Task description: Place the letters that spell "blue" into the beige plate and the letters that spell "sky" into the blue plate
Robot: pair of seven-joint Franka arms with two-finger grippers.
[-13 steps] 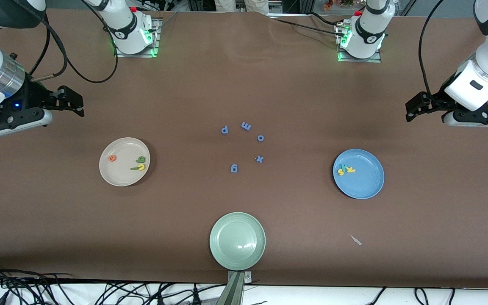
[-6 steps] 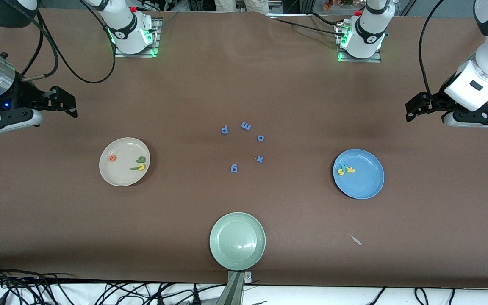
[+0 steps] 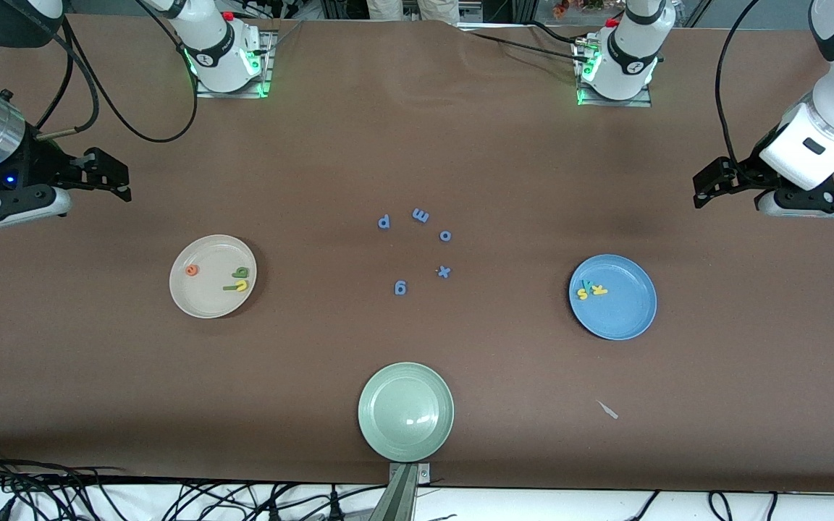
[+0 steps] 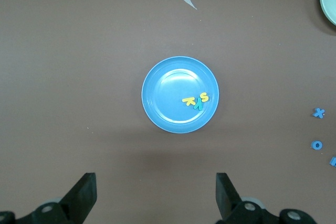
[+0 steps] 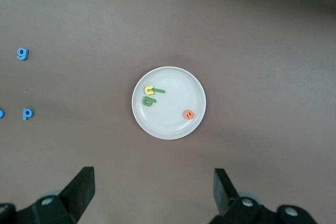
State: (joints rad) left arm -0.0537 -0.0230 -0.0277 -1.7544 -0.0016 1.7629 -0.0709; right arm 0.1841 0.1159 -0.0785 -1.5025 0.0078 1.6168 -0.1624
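The beige plate [image 3: 207, 300] [image 5: 173, 124] lies toward the right arm's end and holds the orange e [image 3: 191, 270] [image 5: 188, 114], dark green b [image 3: 242, 273] [image 5: 149, 100], yellow u [image 3: 241, 285] [image 5: 149, 89] and light green l [image 3: 231, 288] [image 5: 159, 91]. The blue plate [image 3: 623, 315] [image 4: 168, 111] toward the left arm's end holds yellow s [image 3: 582, 294] [image 4: 203, 97], yellow k [image 3: 597, 291] [image 4: 189, 100] and teal y [image 3: 588, 285] [image 4: 198, 105]. My right gripper [image 3: 119, 177] [image 5: 154, 184] hangs open and empty high above bare table. My left gripper [image 3: 706, 184] [image 4: 156, 190] is likewise open and empty.
Several blue letters lie mid-table, among them p [image 3: 384, 221], x [image 3: 444, 271] and g [image 3: 400, 287]. A pale green plate [image 3: 405, 411] sits at the table edge nearest the front camera. A small pale scrap [image 3: 608, 410] lies nearer the camera than the blue plate.
The right arm has drawn back a little toward its own end of the table, then stopped. The left arm and all letters have not moved.
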